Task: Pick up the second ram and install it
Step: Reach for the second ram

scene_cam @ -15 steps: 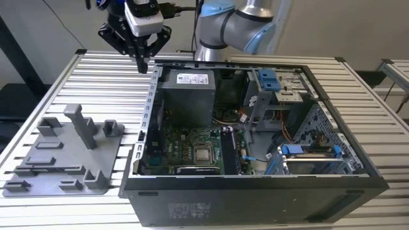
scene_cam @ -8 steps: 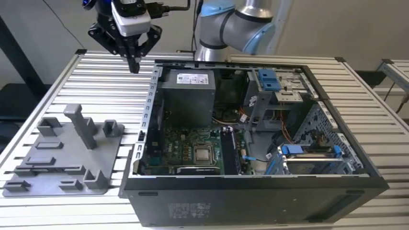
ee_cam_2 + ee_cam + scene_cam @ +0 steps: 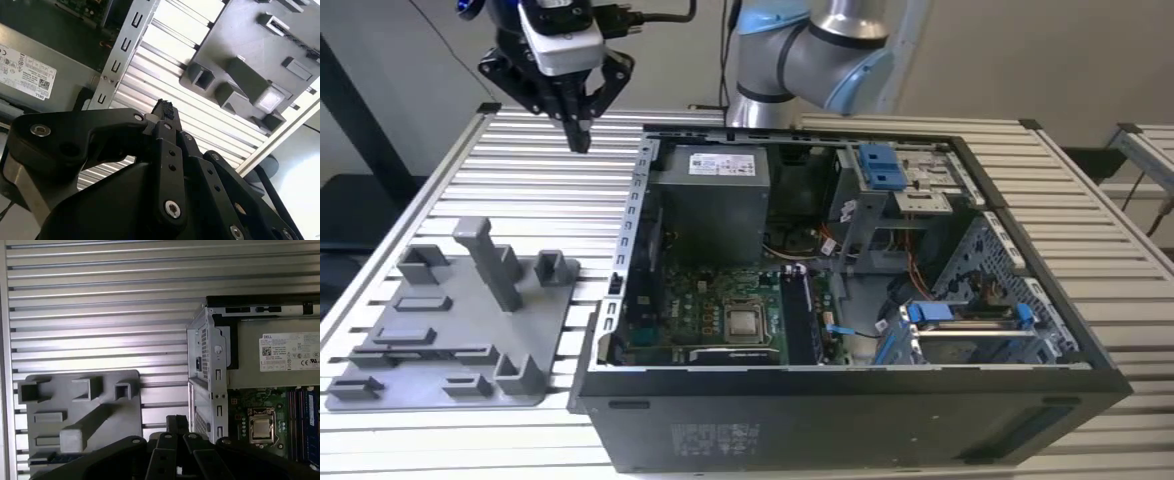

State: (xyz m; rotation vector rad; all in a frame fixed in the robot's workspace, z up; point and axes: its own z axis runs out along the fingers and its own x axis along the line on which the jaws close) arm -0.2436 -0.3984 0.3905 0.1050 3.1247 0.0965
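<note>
Exterior view high over case (image 3: 854, 425) and tray (image 3: 414, 395), both wrist views nearer, past tool (image 3: 162, 107), sharing them.

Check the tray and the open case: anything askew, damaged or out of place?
Nothing stands out. The grey tray lies flat on the slatted table, the open computer case sits square beside it, and the hand hangs shut above the table, clear of both.

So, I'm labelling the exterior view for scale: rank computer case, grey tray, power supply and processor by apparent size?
1. computer case
2. grey tray
3. power supply
4. processor
The tray sits nearer the camera, which may flatter it.
</note>
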